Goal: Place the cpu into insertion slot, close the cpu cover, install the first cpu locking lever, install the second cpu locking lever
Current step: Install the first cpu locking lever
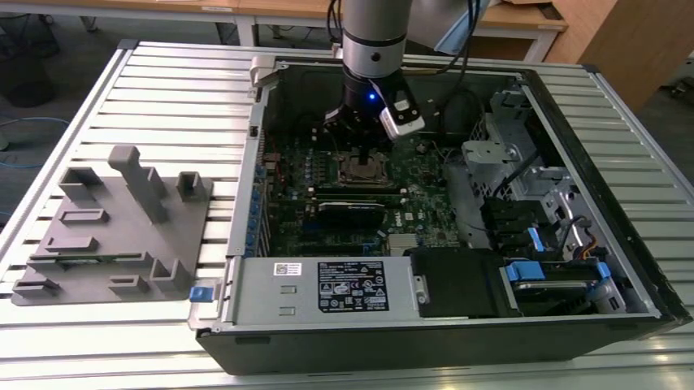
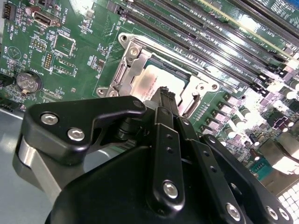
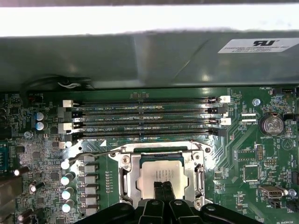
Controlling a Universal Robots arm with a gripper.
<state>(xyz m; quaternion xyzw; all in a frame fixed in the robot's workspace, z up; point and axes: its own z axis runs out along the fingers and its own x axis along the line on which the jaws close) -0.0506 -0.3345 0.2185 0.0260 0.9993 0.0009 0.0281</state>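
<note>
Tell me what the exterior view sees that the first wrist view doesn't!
The exterior view takes in the whole computer case, the grey tray beside it on the exterior view's left, the slatted table and the robot arm. The first wrist view brings up the long memory slots and a round battery on the green board. Both share the cpu under its cpu cover, with the shut claw over it.

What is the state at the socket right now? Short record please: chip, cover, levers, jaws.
chip: silvery chip lying flat inside the cover's cut-out
cover: metal frame down around the chip
levers: side lever beside the frame; latched or not, cannot tell
jaws: together, nothing between them, tips at one edge of the chip
arm: arm reaching down into the open computer case
</note>
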